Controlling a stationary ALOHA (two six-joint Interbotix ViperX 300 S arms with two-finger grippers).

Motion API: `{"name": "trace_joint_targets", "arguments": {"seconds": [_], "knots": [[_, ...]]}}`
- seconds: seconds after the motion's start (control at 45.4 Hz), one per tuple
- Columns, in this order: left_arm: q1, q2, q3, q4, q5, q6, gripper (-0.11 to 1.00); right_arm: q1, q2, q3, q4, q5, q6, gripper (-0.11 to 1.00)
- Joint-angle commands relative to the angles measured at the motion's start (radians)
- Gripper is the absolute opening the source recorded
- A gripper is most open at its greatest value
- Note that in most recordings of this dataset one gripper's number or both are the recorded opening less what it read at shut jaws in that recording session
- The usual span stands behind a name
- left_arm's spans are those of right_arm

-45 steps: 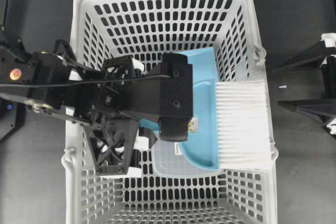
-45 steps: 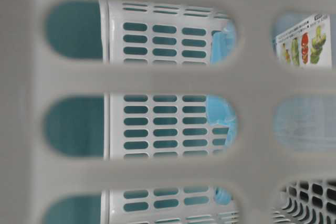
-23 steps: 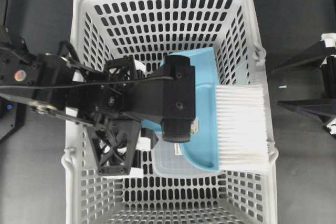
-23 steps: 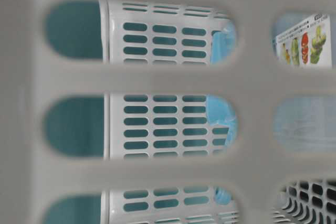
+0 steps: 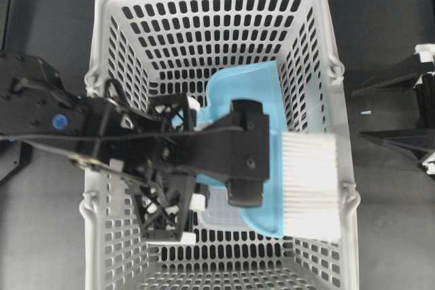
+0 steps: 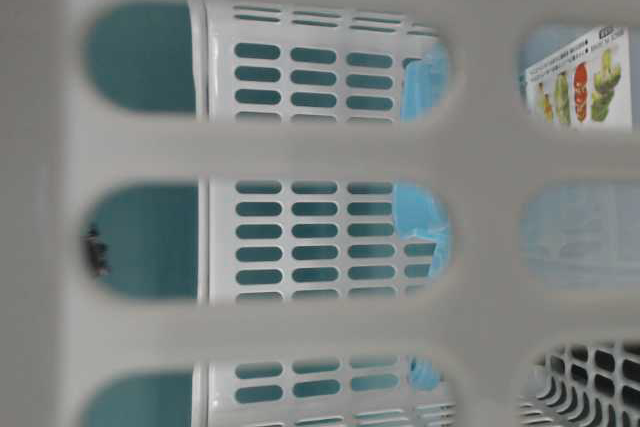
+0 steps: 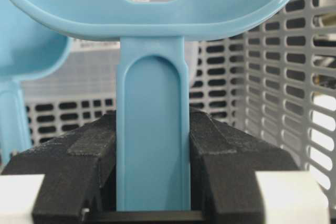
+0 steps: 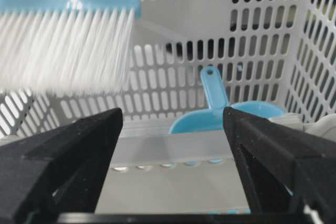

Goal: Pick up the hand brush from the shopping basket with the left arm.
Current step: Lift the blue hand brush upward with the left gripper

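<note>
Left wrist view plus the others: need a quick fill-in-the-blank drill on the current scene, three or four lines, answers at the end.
1. The left gripper is shut on the ____ of the hand brush.
2. The brush's bristles are ____ in colour.
3. The right gripper has its jaws ____ and holds nothing.
4. In the right wrist view, a blue dustpan lies inside the shopping ____.

Missing words: handle; white; open; basket

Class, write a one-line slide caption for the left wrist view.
Left gripper shut on the hand brush handle, above the shopping basket.
</note>
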State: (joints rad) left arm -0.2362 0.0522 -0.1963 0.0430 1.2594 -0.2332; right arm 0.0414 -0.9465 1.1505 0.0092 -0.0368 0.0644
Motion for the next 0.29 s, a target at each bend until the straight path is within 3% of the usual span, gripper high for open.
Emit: {"name": "trace_joint_targets", "arguments": {"seconds": [0.0, 0.264], "knots": [[-0.005, -0.006, -0.012, 0.003, -0.006, 0.002, 0.24, 0.002, 0.005, -0.006, 0.003, -0.009, 0.002, 0.74], [-0.005, -0.005, -0.012, 0.003, -0.006, 0.002, 0.24, 0.002, 0.005, -0.002, 0.003, -0.009, 0.002, 0.74]]}}
